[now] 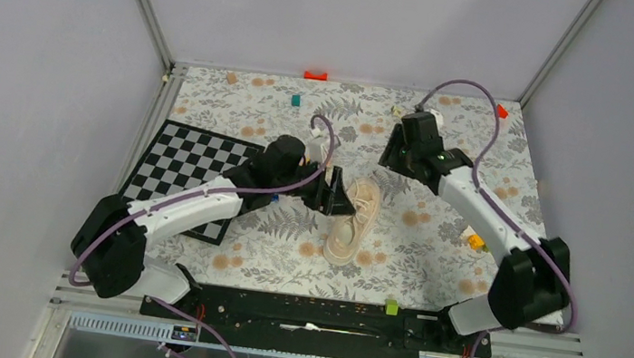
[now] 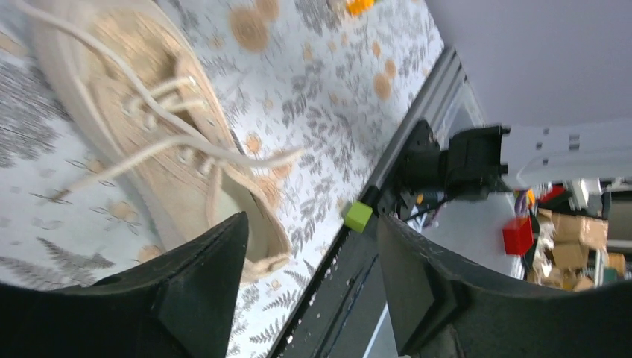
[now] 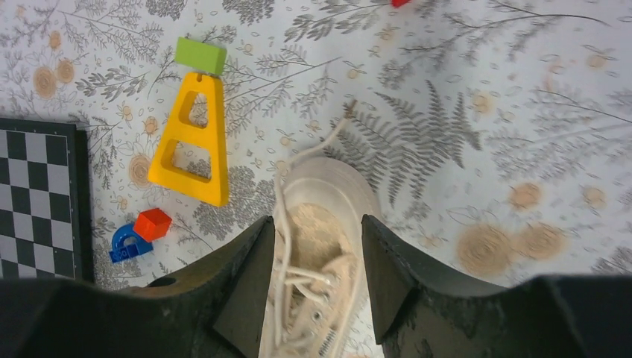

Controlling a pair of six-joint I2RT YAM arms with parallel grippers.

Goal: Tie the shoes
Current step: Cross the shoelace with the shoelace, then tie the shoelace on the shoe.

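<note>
The cream-beige fabric sneaker point(image 1: 351, 224) lies mid-table, its pale laces point(image 2: 160, 149) loose and unknotted. Just left of it, the left gripper point(image 1: 337, 194) is spread and empty. At the sneaker's far end, the right gripper point(image 1: 386, 157) hovers apart, holding nothing. All tying remains.

The shoe point(image 2: 149, 134) is fairly smooth, matt cloth, no weave to be made out; the laces point(image 2: 186, 145) are soft flat cloth cord, and the sole point(image 3: 332, 173) looks smoother and slightly rubbery. The table point(image 3: 484, 112) wears a matt printed covering of ferns and flowers, cloth or paper, hard to say. The chessboard point(image 1: 192, 164) is flat and matt. The yellow frame point(image 3: 188, 185), green block point(image 3: 200, 54), red block point(image 3: 153, 222) and blue arch point(image 3: 123, 245) are smooth, faintly glossy plastic. The left gripper point(image 2: 311, 224) and right gripper point(image 3: 317, 220) have jaws of matt black, finely grained plastic. The rail point(image 2: 402, 134) is dull dark metal.
</note>
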